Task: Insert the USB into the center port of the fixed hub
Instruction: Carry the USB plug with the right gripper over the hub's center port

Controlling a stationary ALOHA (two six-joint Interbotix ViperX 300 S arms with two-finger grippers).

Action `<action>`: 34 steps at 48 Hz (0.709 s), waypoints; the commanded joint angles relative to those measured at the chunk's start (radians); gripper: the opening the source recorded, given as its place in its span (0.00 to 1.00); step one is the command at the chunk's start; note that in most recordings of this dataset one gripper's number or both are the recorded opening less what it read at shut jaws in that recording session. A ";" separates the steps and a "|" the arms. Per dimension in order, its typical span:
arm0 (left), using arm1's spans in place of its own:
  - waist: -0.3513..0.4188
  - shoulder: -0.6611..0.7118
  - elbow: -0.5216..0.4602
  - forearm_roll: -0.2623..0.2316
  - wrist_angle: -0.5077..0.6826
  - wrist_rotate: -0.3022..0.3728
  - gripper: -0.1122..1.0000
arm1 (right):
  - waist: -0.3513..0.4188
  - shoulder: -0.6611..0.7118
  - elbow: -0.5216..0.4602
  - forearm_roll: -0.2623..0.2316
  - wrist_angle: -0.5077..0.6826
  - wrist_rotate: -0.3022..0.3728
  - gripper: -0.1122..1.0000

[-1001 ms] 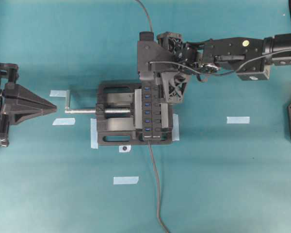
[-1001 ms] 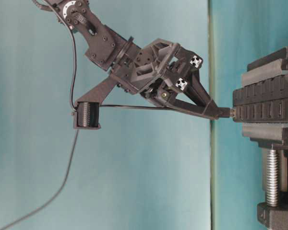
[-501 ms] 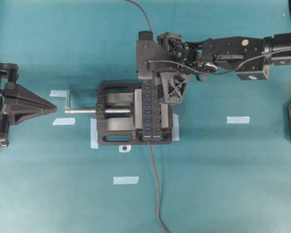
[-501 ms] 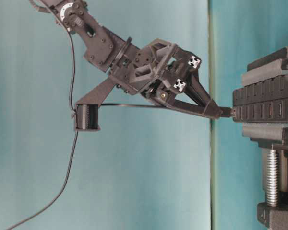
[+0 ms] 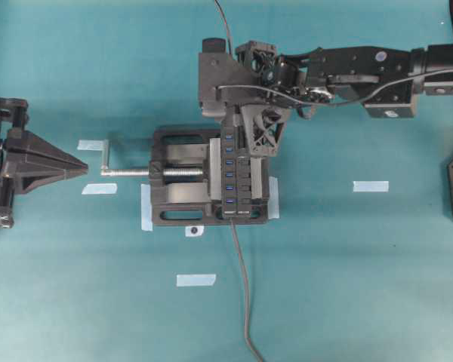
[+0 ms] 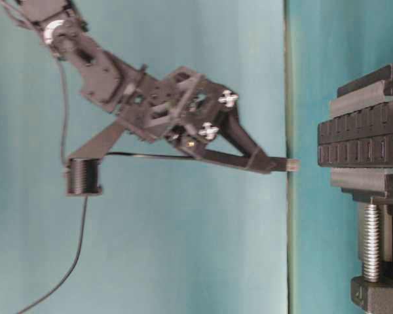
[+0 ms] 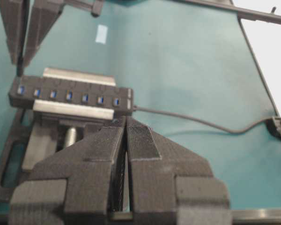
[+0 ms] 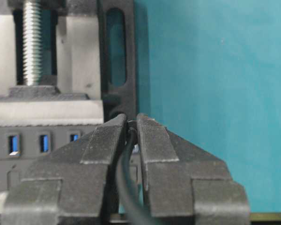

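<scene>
My right gripper (image 6: 275, 163) is shut on the USB (image 6: 289, 165), whose plug tip sticks out past the fingertips. A clear gap separates the plug from the fixed hub (image 6: 363, 140). The thin cable (image 8: 124, 187) runs back between the fingers. In the left wrist view the right gripper (image 7: 19, 70) hangs over the far-left end of the hub (image 7: 70, 96), several slots away from the center port (image 7: 69, 96). My left gripper (image 5: 83, 167) rests far to the left, shut (image 7: 126, 123) and holding nothing.
A black vise (image 5: 174, 177) with a silver screw (image 5: 128, 172) clamps the hub (image 5: 234, 177). The hub's own cable (image 5: 241, 286) runs toward the table's front edge. Pale tape strips (image 5: 370, 186) (image 5: 195, 280) lie on the teal table.
The right gripper has pulled back from the hub with the USB. The plug tip touched the hub's face a second ago; now there is a gap. The left arm has not moved.
</scene>
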 commanded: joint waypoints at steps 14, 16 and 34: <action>-0.002 0.000 -0.011 0.002 -0.005 -0.002 0.10 | 0.043 -0.066 -0.067 0.051 0.109 0.008 0.19; -0.002 0.000 -0.012 0.002 -0.005 -0.002 0.10 | 0.048 -0.067 -0.071 0.049 0.114 0.012 0.20; -0.002 0.000 -0.012 0.002 -0.005 -0.002 0.10 | 0.084 -0.074 -0.071 0.049 0.132 0.069 0.19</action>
